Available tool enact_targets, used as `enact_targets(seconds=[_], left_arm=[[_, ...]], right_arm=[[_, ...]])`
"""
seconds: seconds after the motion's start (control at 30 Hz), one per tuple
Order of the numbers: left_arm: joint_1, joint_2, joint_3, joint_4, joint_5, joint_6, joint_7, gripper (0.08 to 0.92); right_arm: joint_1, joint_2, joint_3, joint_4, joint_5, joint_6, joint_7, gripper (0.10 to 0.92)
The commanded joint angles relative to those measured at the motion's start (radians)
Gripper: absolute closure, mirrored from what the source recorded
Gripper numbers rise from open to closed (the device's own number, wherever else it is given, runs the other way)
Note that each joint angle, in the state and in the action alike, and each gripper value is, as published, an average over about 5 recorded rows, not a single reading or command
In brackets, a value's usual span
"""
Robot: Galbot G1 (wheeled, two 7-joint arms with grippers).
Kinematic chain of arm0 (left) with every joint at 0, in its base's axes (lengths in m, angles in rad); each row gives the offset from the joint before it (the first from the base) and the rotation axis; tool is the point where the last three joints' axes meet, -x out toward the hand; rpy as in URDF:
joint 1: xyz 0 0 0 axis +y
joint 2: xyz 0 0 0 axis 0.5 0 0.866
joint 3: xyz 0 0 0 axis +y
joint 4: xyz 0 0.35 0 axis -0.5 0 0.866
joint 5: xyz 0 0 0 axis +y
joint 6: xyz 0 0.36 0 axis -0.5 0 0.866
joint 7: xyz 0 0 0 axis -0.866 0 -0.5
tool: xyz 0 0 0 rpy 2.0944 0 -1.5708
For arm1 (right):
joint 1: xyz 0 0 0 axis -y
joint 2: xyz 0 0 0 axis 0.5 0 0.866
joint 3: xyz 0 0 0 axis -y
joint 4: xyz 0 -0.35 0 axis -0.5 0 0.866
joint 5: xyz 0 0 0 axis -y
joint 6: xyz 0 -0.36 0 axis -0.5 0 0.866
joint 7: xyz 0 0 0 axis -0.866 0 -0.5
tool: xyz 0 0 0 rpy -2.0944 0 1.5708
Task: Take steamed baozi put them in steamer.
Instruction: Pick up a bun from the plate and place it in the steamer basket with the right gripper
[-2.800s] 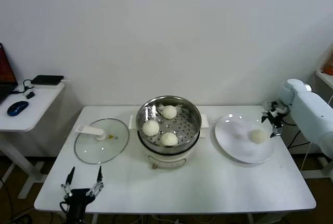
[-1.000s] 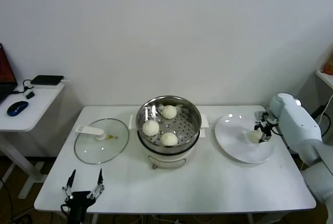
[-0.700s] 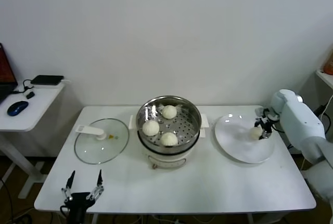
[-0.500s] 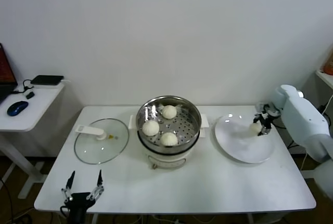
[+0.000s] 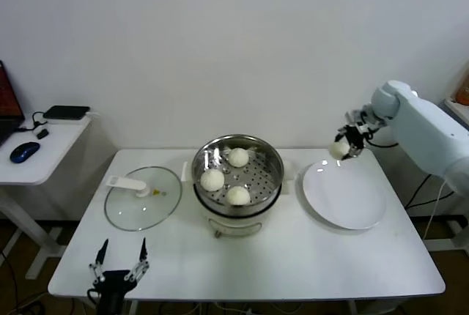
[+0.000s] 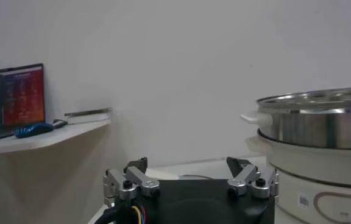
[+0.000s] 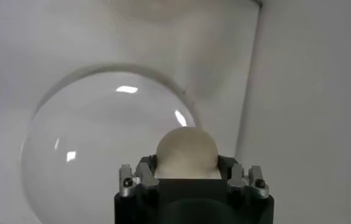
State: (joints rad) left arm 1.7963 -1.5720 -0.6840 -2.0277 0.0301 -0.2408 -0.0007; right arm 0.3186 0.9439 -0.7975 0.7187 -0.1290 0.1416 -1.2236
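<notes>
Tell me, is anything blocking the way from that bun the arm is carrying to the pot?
Nothing visible. The right gripper holds the baozi above the plate's far edge. The steamer stands open, its glass lid on the table to its left. The left gripper is parked by the near edge.

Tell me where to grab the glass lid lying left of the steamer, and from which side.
Grip the glass lid by its white handle, coming from above. The lid lies flat on the table, so its thin rim gives little purchase, while the raised handle bar probably fits between the fingers. The left gripper, open near the table's front edge, is nearest.
</notes>
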Motion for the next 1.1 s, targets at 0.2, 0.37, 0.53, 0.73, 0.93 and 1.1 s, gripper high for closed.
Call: enact_targets(seconds=[0.2,0.37,0.53,0.73,0.93,1.1], left_arm=[[-0.003,-0.003,0.006,-0.003,0.009,-0.002,-0.002,0.177],[-0.006,-0.003,0.002,-0.006,0.003,-0.003,-0.003,0.177],[-0.007,-0.004,-0.001,-0.011,-0.003,-0.004,-0.005,0.177],[-0.010,-0.002,-0.008,-0.015,-0.011,-0.004,-0.005,0.177],[-0.012,0.003,-0.018,-0.012,-0.023,-0.003,-0.003,0.177],[-0.020,0.005,-0.021,-0.002,-0.025,-0.001,-0.002,0.177]], right_arm=[[0.389,0.160,-0.390,0.129,0.501,-0.115,-0.018,0.363],[0.441,0.241,-0.494,0.154,0.672,-0.205,-0.014,0.364],[0.433,0.278,-0.566,0.185,0.727,-0.257,-0.009,0.364],[0.360,0.275,-0.592,0.197,0.711,-0.286,0.005,0.364],[0.284,0.272,-0.588,0.175,0.669,-0.293,0.011,0.364],[0.237,0.296,-0.574,0.159,0.660,-0.298,0.015,0.364]])
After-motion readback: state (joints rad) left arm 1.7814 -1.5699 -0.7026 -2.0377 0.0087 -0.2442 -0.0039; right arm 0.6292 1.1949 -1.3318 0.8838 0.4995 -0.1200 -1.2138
